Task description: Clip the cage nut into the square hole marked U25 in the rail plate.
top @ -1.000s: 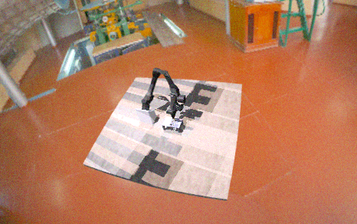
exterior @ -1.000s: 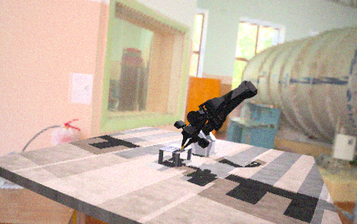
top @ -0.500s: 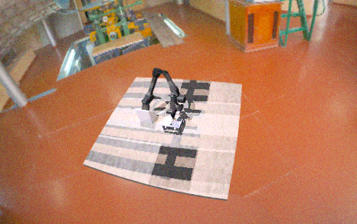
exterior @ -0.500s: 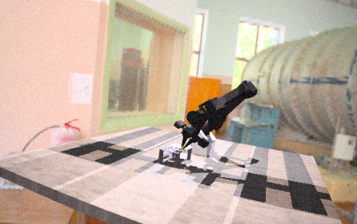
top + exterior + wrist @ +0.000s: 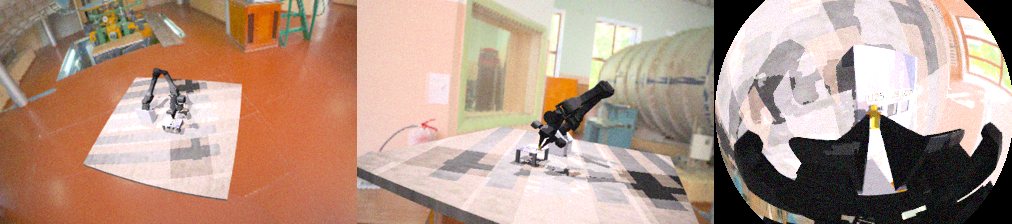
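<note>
Between the tips of the black two-fingered gripper (image 5: 173,115) (image 5: 540,148) (image 5: 874,119), clamped: a small golden-yellow cage nut (image 5: 540,147) (image 5: 874,118), narrow and upright-looking in the wrist view, brighter yellow at the top, duller mustard lower down. Held at the near side of the white rail plate (image 5: 177,123) (image 5: 529,149) (image 5: 881,70), just by the black printed U25 label (image 5: 875,97). Too small for wings or flanges to show clearly; impossible to tell whether inside the hole or just above. Beneath the plate, short dark legs (image 5: 534,159) on the patchy grey-and-beige surface (image 5: 153,169) (image 5: 510,192) (image 5: 809,25).
</note>
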Action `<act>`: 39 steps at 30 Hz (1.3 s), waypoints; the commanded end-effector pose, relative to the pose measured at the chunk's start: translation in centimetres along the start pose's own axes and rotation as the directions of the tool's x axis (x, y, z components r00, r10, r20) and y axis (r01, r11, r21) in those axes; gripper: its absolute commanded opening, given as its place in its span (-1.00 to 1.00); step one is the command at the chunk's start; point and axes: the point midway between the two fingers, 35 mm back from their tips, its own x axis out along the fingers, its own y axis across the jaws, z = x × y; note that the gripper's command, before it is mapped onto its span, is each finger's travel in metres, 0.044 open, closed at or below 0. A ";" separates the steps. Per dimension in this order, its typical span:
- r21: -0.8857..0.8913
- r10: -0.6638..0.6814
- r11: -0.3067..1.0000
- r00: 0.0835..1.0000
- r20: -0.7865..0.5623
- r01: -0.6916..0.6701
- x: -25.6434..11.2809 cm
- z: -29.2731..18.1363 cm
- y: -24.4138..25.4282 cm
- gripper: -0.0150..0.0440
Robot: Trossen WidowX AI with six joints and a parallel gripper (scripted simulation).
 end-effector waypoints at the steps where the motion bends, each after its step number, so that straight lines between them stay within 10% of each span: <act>1: -0.004 0.008 1.000 1.000 0.001 -0.008 0.0 0.0 -0.1 -0.39; 39: -0.005 0.064 0.998 0.998 0.001 -0.064 0.0 0.0 -0.3 -0.39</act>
